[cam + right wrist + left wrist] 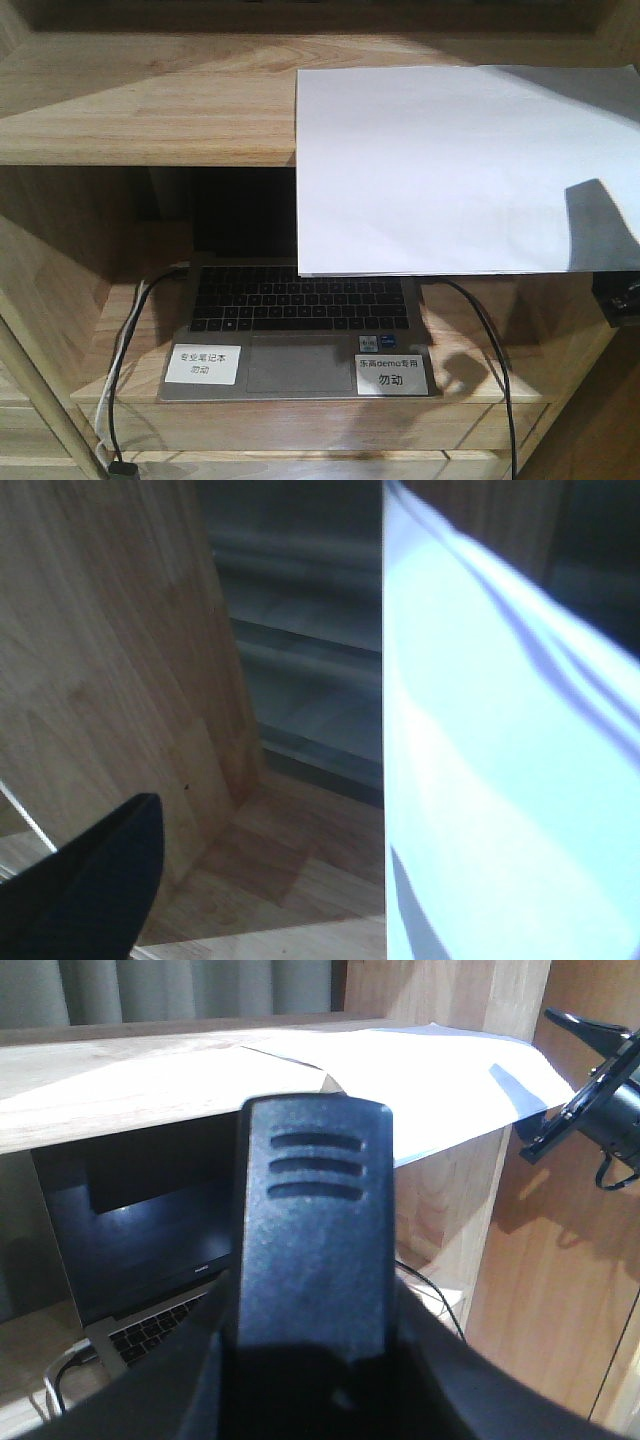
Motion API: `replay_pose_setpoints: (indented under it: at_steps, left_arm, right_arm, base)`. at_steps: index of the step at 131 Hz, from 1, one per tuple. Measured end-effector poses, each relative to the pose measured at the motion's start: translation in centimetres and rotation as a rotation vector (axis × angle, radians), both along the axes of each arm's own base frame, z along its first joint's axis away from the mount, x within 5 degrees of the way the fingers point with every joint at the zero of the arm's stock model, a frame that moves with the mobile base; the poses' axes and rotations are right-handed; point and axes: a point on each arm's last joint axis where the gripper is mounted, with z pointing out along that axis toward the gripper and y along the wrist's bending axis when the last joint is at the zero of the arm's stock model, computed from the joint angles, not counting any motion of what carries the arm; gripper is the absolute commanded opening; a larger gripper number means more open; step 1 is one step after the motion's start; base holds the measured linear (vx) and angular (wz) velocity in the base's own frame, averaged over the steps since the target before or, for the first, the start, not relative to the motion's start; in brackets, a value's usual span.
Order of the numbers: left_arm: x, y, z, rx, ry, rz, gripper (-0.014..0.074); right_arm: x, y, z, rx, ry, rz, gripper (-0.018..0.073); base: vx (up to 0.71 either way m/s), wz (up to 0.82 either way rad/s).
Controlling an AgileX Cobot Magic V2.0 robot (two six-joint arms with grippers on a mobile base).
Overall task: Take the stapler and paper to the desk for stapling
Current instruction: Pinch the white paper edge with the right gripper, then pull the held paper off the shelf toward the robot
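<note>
The paper lies on the upper board of the shelf unit, and a good part of it overhangs the front edge above the open laptop. The right gripper stands at the sheet's outer corner with its fingers apart. In the right wrist view one finger shows clear of the sheet and the other is hidden behind it.

The left gripper seems to have its fingers clamped against the sides of the stapler. The tabletop is not in view.

The main risk, as I judge it, is the sheet. It is thin and limp, so a pinch at one corner could crease it or let it sag and fold when drawn off the board. If the fingers close too shallow, it may slip free and drop onto the laptop or behind its cables. A sideways pull could also drag the edge against the shelf's upright panel.

The paper is plain, white and smooth, a flat rectangle drooping slightly at the front. The stapler is matt black plastic, blunt-ended, with three moulded grooves across its top — hard and easy to hold. The shelf is pale wood with visible grain.
</note>
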Motion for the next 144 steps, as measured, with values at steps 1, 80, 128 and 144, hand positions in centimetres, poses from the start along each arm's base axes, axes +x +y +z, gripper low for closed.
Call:
replay_pose_setpoints:
  at_steps: [1,80,128,144]
  left_arm:
    - [0.0,0.0,0.0,0.0,0.0,0.0,0.0]
    - [0.0,0.0,0.0,0.0,0.0,0.0,0.0]
    - [0.0,0.0,0.0,0.0,0.0,0.0,0.0]
    - [0.0,0.0,0.0,0.0,0.0,0.0,0.0]
  right_arm:
    - [0.0,0.0,0.0,0.0,0.0,0.0,0.0587]
    - [-0.04,0.15,-0.05,-0.015,0.0,0.012,0.0032]
    - [-0.05,0.19,-0.06,-0.02,0.0,0.015,-0.0008]
    - [-0.05,0.19,-0.06,-0.02,0.0,0.015,-0.0008]
  base:
    - [0.0,0.0]
    - [0.0,0.0]
    - [0.0,0.0]
    - [0.0,0.0]
